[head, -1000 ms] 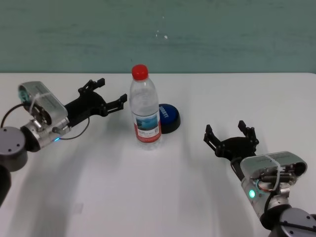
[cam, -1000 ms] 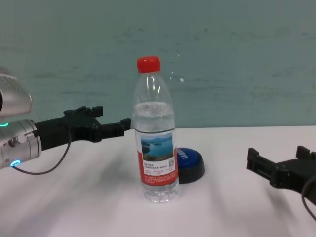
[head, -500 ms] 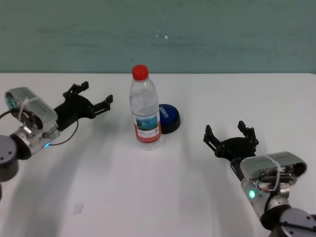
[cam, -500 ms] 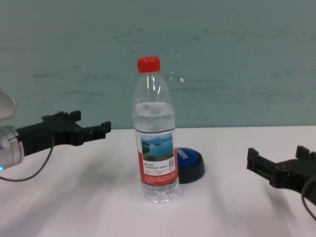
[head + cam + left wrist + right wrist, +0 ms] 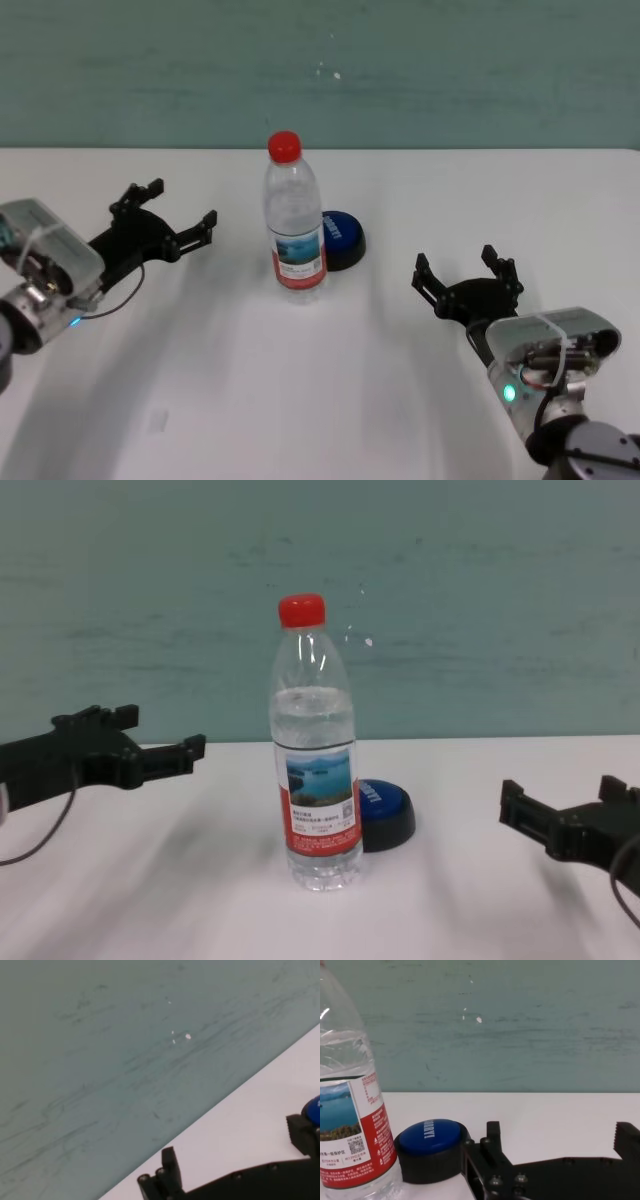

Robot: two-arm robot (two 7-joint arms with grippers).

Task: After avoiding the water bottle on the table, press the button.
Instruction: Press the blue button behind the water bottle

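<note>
The water bottle (image 5: 295, 232) stands upright mid-table, red cap on; it also shows in the chest view (image 5: 318, 770) and the right wrist view (image 5: 350, 1110). The blue button (image 5: 343, 238) sits just behind and to the right of it, touching or nearly so (image 5: 388, 815) (image 5: 431, 1146). My left gripper (image 5: 180, 203) (image 5: 160, 730) is open and empty, above the table (image 5: 300, 380) well left of the bottle (image 5: 235, 1145). My right gripper (image 5: 458, 265) (image 5: 560, 795) is open and empty, low over the table, right of the button (image 5: 560, 1135).
A teal wall (image 5: 450, 70) rises behind the table's far edge. A small pale mark (image 5: 157, 422) lies on the tabletop at the near left. A sliver of the blue button (image 5: 314, 1107) shows past the left gripper's finger in the left wrist view.
My left gripper has drawn back to the left, away from the bottle. The bottle, the button and the right arm have not moved.
</note>
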